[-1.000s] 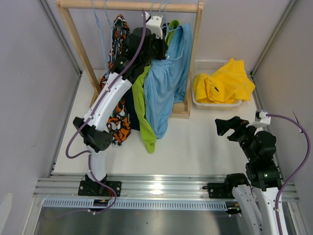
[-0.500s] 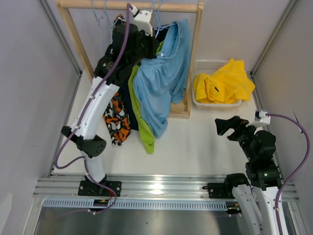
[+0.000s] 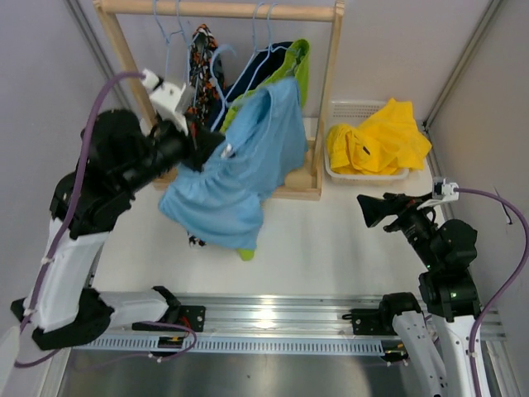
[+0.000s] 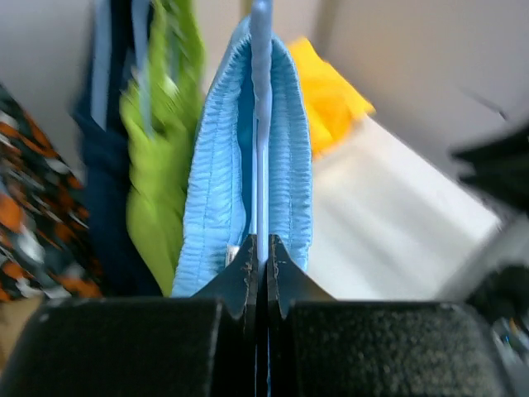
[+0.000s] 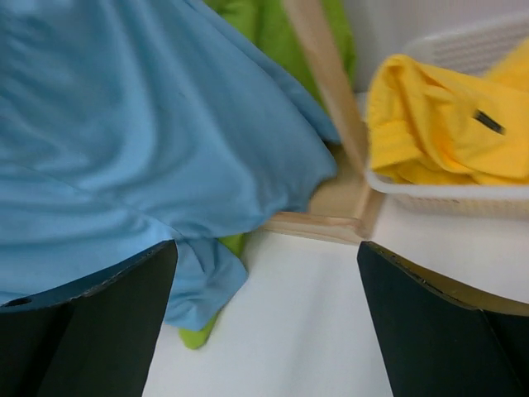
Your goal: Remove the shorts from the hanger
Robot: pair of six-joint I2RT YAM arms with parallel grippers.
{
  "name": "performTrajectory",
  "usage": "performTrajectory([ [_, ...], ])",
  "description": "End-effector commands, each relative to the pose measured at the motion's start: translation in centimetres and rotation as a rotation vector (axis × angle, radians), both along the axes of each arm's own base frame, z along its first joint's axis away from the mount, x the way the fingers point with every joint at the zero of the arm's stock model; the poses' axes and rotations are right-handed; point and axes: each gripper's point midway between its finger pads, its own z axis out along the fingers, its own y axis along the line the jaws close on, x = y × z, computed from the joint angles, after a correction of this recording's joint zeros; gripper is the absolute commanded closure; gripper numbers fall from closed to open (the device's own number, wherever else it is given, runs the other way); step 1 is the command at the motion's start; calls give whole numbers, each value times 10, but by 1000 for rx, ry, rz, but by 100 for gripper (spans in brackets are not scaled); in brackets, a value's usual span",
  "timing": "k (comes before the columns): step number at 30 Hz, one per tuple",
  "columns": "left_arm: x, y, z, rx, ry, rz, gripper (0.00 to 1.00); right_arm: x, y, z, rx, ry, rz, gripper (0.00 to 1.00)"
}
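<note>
Left wrist view: my left claw (image 4: 260,252) is pinched tight on the blue hanger (image 4: 261,124), with the blue shorts (image 4: 215,182) folded over it at the waistband. In the top view those shorts hang left of centre, in front of the rack (image 3: 328,99), above the table (image 3: 331,240). My right claw (image 3: 366,211) sits at the right, fingers spread, holding nothing. Yellow shorts (image 3: 380,136) lie in the basket (image 3: 351,107). The green pair (image 3: 297,62), navy pair (image 3: 256,70) and patterned pair (image 3: 198,62) hang at the rail (image 3: 215,8).
</note>
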Motion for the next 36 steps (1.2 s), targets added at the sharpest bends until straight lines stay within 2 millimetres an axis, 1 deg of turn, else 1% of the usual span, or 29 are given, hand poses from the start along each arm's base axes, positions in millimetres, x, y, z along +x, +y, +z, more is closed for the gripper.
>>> performTrajectory([
  [1, -58, -8, -25, -22, 35, -206, 100, -25, 36, 50, -24, -201, 247, 0],
  [2, -69, -7, -31, -28, 54, -235, 100, -32, 45, 55, -29, -229, 320, 1],
  [3, -80, -5, -33, -44, 82, -256, 100, -33, 49, 55, -30, -235, 346, 1],
  [4, -96, 0, -28, -68, 77, -294, 100, -32, 52, 58, -30, -246, 365, 0],
  [6, -110, 2, -28, -102, 102, -322, 100, -30, 54, 62, -18, -259, 372, 1],
  [7, -122, 7, -21, -127, 86, -347, 100, -29, 55, 68, -10, -283, 376, 0],
  [10, -134, 11, -11, -164, 75, -377, 100, -23, 59, 68, 4, -284, 393, 1],
  [11, -136, 10, -9, -167, 77, -386, 100, -22, 61, 73, 5, -308, 399, 1],
  [13, -141, 10, -2, -186, 79, -405, 100, -17, 67, 73, 7, -318, 409, 0],
  [15, -146, 7, 3, -196, 79, -433, 100, -8, 72, 69, -13, -317, 409, 0],
  [16, -146, 7, 3, -198, 82, -437, 100, -7, 79, 72, -12, -328, 419, 0],
  [17, -146, 6, 4, -199, 82, -440, 100, -1, 84, 68, -23, -319, 425, 0],
  [18, -145, 5, 4, -199, 84, -442, 100, 1, 88, 72, -22, -325, 430, 1],
  [19, -145, 5, 4, -197, 87, -441, 100, -1, 97, 76, -13, -341, 449, 1],
  [20, -144, 4, 4, -199, 86, -440, 100, 6, 105, 73, -14, -326, 457, 0],
  [21, -144, 4, 3, -200, 90, -441, 100, 7, 111, 74, -20, -333, 464, 1],
  [22, -144, 3, 4, -201, 88, -444, 100, 11, 114, 80, -16, -353, 443, 0],
  [23, -145, 3, 5, -204, 85, -445, 100, 7, 126, 81, -13, -356, 474, 1],
  [24, -145, 4, 6, -206, 82, -445, 100, 13, 136, 76, -23, -341, 480, 0],
  [25, -145, 4, 5, -204, 84, -442, 100, 14, 141, 83, -29, -368, 483, 1],
  [26, -145, 5, 5, -203, 82, -440, 100, 13, 149, 85, -23, -368, 487, 0],
  [27, -143, 5, 2, -197, 90, -433, 100, 18, 156, 81, -32, -356, 490, 0],
  [29, -141, 5, 0, -190, 89, -425, 100, 19, 162, 89, -22, -382, 493, 1],
  [30, -141, 5, -2, -185, 96, -420, 100, 19, 166, 90, -21, -386, 502, 8],
  [31, -139, 6, -3, -180, 95, -411, 100, 20, 170, 90, -17, -390, 512, 25],
  [32, -138, 7, -4, -175, 91, -405, 100, 20, 171, 92, -14, -396, 519, 67],
  [33, -138, 8, -3, -174, 89, -399, 100, 21, 172, 92, -13, -395, 517, 95],
  [34, -136, 10, -7, -167, 97, -383, 100, 22, 171, 93, -10, -403, 510, 100],
  [36, -133, 13, -8, -153, 92, -361, 100, 23, 167, 92, -15, -409, 488, 100],
])
